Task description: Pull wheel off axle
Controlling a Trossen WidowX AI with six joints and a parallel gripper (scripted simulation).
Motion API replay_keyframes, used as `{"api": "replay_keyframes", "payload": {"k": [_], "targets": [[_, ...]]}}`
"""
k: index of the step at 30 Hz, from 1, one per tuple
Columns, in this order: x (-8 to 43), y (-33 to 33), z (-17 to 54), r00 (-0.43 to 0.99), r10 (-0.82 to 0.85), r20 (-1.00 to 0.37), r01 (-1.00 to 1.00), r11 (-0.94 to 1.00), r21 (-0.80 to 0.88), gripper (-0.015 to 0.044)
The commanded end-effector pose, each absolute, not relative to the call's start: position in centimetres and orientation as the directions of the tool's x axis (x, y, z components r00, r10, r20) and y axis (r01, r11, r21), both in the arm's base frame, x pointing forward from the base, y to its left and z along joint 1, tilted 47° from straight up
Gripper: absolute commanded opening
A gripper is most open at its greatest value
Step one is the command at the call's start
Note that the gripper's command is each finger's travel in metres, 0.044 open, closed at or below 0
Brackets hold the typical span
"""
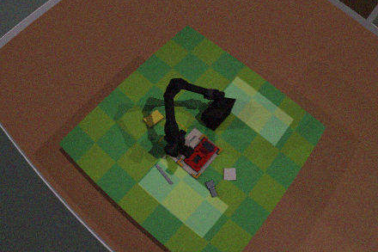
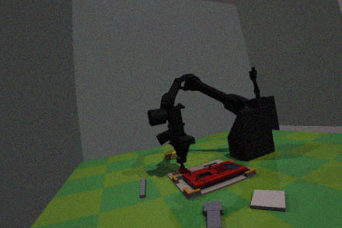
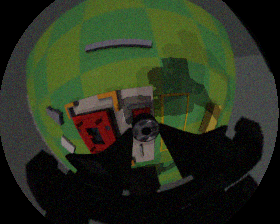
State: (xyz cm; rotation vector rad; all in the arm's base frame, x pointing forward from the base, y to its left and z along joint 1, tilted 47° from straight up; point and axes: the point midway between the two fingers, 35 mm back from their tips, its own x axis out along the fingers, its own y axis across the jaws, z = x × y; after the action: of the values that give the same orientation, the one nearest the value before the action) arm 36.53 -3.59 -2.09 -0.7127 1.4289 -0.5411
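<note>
My gripper (image 2: 182, 163) (image 3: 145, 128) points down over the left end of the pale board and is shut on the wheel (image 3: 146, 129), a dark grey ring with a hub in the middle. A small red block (image 2: 183, 169) (image 3: 142, 112) is close below the fingertips; the upright axle is not clearly visible. Whether the wheel is clear of the axle I cannot tell. The marked area is a thin orange outline (image 3: 188, 112) on the table beside the board, right of the fingers in the wrist view. In the top view the fingertips are hidden by the arm.
The pale board (image 2: 214, 189) carries a red plate (image 1: 204, 155) (image 2: 210, 178) with dark openings, and orange corner pieces. A yellow block (image 1: 154, 118) (image 2: 170, 155) (image 3: 210, 118) lies beyond the outline. A grey bar (image 1: 164, 175) (image 2: 143, 187) (image 3: 119, 45), a grey T-shaped piece (image 1: 210, 188) (image 2: 213, 208) and a white square (image 1: 229, 174) (image 2: 268, 199) lie around.
</note>
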Motion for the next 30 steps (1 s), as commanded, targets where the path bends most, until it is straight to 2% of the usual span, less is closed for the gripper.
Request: {"api": "replay_keyframes", "payload": {"k": [1, 30], "targets": [[36.66, -3.11, -1.62, 0.096, -0.717, -0.691, -0.08, 0.686, -0.723, 0.0], [36.52, -2.41, -0.96, 0.099, -0.717, -0.69, -0.083, 0.685, -0.724, 0.0]]}}
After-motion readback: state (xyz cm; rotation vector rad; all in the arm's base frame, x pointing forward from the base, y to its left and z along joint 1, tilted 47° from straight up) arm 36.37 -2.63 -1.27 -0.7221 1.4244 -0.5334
